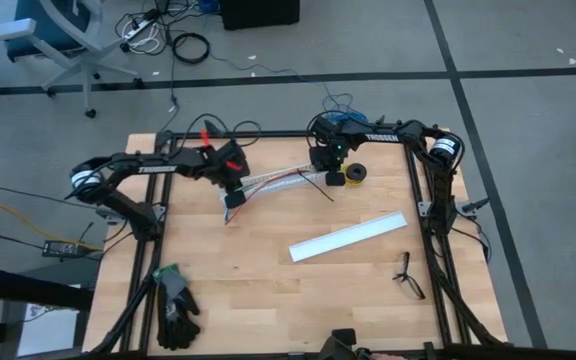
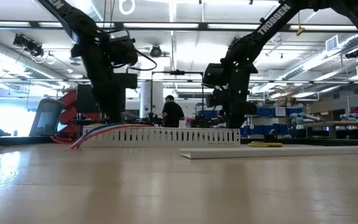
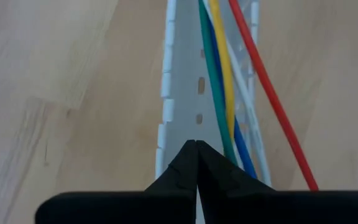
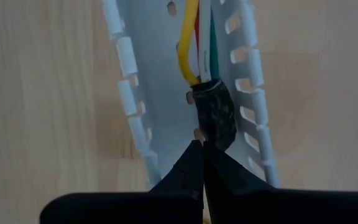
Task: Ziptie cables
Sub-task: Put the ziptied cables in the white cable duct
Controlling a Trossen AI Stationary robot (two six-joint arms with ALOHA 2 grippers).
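The cables point(image 1: 273, 181) lie in a white slotted channel point(image 3: 182, 93) at the table's point(image 1: 258, 290) far middle, with the ziptie point(image 1: 315, 186) lying across their right end. The left gripper point(image 3: 196, 144) hangs over the channel's left end and the right gripper point(image 4: 202, 144) over its right end, both closed and holding nothing.

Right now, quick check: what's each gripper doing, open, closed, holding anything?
Left gripper: closed, holding nothing, over one end of the slotted channel beside the cables.
Right gripper: closed, holding nothing, at the cables' black-wrapped end.
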